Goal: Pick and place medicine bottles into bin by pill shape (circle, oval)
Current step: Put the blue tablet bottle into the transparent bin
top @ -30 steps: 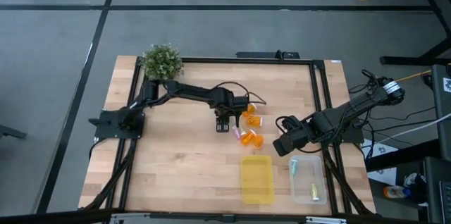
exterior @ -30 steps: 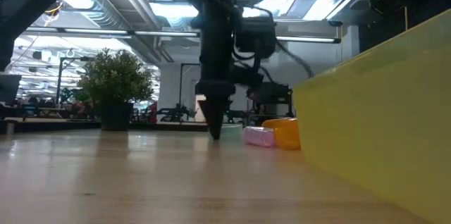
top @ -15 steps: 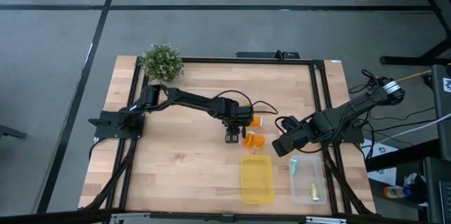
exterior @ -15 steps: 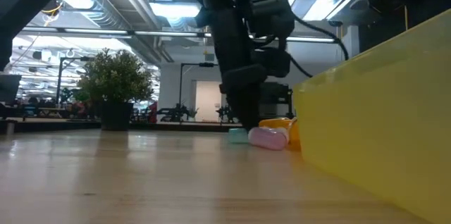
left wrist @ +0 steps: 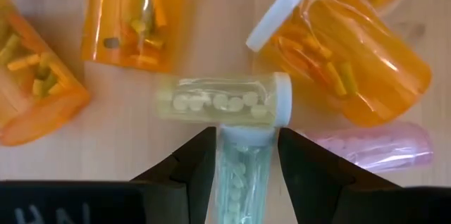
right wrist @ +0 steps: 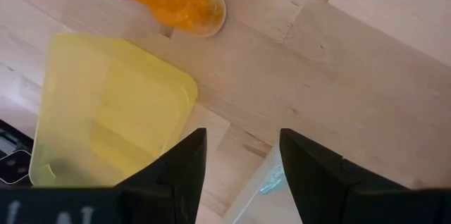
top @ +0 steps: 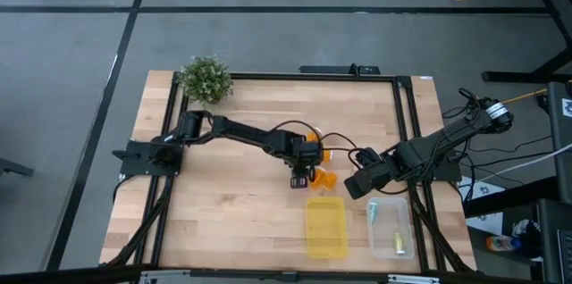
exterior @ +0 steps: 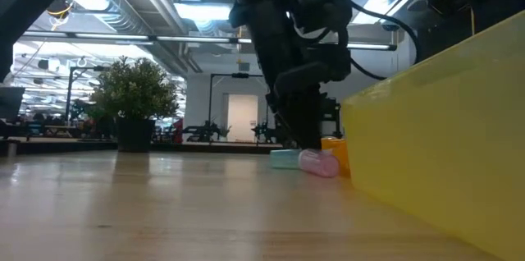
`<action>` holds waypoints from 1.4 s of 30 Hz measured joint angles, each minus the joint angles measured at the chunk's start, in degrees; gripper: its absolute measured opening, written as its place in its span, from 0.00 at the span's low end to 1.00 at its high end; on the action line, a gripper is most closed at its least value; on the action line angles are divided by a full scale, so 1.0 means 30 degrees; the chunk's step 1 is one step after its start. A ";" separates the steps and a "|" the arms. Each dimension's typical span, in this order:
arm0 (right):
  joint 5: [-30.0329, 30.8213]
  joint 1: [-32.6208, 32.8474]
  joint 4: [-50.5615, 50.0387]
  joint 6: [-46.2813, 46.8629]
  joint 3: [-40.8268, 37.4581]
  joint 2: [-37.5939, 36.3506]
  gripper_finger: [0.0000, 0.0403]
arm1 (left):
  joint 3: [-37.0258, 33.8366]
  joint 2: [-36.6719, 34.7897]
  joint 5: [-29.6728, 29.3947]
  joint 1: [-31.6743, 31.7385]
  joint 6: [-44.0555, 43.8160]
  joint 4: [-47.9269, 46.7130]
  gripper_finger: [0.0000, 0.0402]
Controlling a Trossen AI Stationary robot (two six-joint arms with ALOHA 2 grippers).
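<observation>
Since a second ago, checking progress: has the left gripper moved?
Yes. The left gripper has shifted toward the yellow bin and away from the plant, now over the bottles.

The left arm reaches from its base at the table's left edge far across to the middle, bent a little at the elbow. Its wrist points down, so the left gripper (top: 300, 179) stands low at the table surface. The two fingers (left wrist: 189, 168) are a small way apart, with a narrow gap between them.

The right arm comes in from the right edge and holds its gripper well above the table. The right gripper (top: 351, 186) points toward the middle, and its fingers (right wrist: 184, 160) are partly open.
</observation>
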 joint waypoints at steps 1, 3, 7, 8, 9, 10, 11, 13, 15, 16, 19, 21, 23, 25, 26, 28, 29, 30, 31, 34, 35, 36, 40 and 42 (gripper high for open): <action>0.0000 0.0000 0.0004 -0.0012 0.0000 0.0000 0.45 | 0.0000 0.0000 0.0000 -0.0057 0.0000 -0.0017 0.37; -0.0025 0.0000 -0.0026 -0.0118 0.0000 0.0000 0.45 | 0.0000 0.0000 -0.0006 -0.0135 -0.0038 -0.0039 0.37; -0.0870 0.0000 -0.0076 -0.0868 0.0000 0.0000 0.45 | 0.0000 0.0000 -0.0007 -0.0312 -0.0291 -0.0227 0.37; -0.1211 0.0000 -0.0084 -0.1011 0.0000 0.0000 0.45 | 0.0000 0.0000 -0.0004 -0.0341 -0.0282 -0.0225 0.37; -0.1520 0.0000 -0.0088 -0.1102 0.0000 0.0000 0.45 | 0.0002 0.0000 -0.0005 -0.0363 -0.0204 -0.0221 0.37; -0.1826 0.0000 -0.0110 -0.1241 0.0000 -0.0009 0.45 | 0.0006 0.0000 -0.0003 -0.0389 -0.0056 -0.0236 0.37; -0.2189 0.0000 -0.0161 -0.1521 0.0000 -0.0075 0.45 | 0.0004 0.0000 -0.0007 -0.0420 0.0022 -0.0306 0.37; -0.2770 0.0000 -0.0274 -0.1726 0.0000 -0.0258 0.45 | 0.0007 0.0000 -0.0007 -0.0467 0.0066 -0.0499 0.37; -0.2874 0.0000 -0.0318 -0.1876 0.0000 -0.0633 0.45 | 0.0004 -0.0004 -0.0007 -0.0467 0.0054 -0.0570 0.37; -0.2862 0.0000 -0.0302 -0.1885 0.0000 -0.0870 0.45 | 0.0007 -0.0007 -0.0007 -0.0456 -0.0011 -0.0596 0.37; -0.2365 0.0016 -0.0326 -0.1893 0.0063 -0.1564 0.45 | 0.0007 -0.0007 -0.0031 -0.0389 0.0000 -0.0629 0.37; -0.1681 0.0110 -0.0331 -0.1951 0.0356 -0.2007 0.45 | 0.0007 -0.0007 -0.0216 -0.0343 -0.0005 -0.0626 0.35; -0.0730 0.0392 -0.0326 -0.2055 0.0781 -0.2429 0.45 | 0.0007 -0.0007 -0.0401 -0.0343 -0.0007 -0.0629 0.31; 0.0441 0.0911 -0.0315 -0.2300 0.1259 -0.2821 0.45 | 0.0007 -0.0026 -0.0417 -0.0311 -0.0018 -0.0621 0.26; 0.1185 0.1222 -0.0295 -0.2565 0.1495 -0.3034 0.45 | 0.0010 -0.0036 -0.0406 -0.0307 -0.0029 -0.0621 0.24; 0.2766 0.1915 -0.0140 -0.3055 0.1967 -0.3375 0.45 | 0.0022 -0.0092 -0.0398 -0.0291 -0.0037 -0.0618 0.20; 0.3609 0.2283 -0.0128 -0.3184 0.2192 -0.3501 0.45 | 0.0022 -0.0163 -0.0316 -0.0277 -0.0053 -0.0680 0.19; 0.4390 0.2629 -0.0141 -0.3265 0.2389 -0.3622 0.45 | 0.0055 -0.0255 -0.0178 -0.0237 -0.0073 -0.0717 0.17; 0.5075 0.3002 -0.0136 -0.3380 0.2574 -0.3724 0.45 | 0.0157 -0.0400 0.0047 -0.0178 -0.0080 -0.0809 0.17; 0.6840 0.3960 -0.0074 -0.3656 0.3125 -0.3840 0.45 | 0.0588 -0.1107 0.0550 0.0037 -0.0380 -0.0860 0.17; 0.7254 0.4223 -0.0069 -0.3663 0.3250 -0.3840 0.45 | 0.0740 -0.1414 0.0831 0.0138 -0.0426 -0.0854 0.17; 0.7643 0.4427 -0.0066 -0.3663 0.3347 -0.3840 0.45 | 0.0864 -0.1698 0.1084 0.0220 -0.0431 -0.0781 0.17; 0.8701 0.5021 0.0269 -0.3635 0.3661 -0.3838 0.45 | 0.1422 -0.2641 0.2226 0.0463 -0.0566 0.0407 0.16; 0.9175 0.5160 0.0576 -0.3689 0.3818 -0.3826 0.45 | 0.1498 -0.2965 0.3367 0.0517 -0.1000 0.2169 0.16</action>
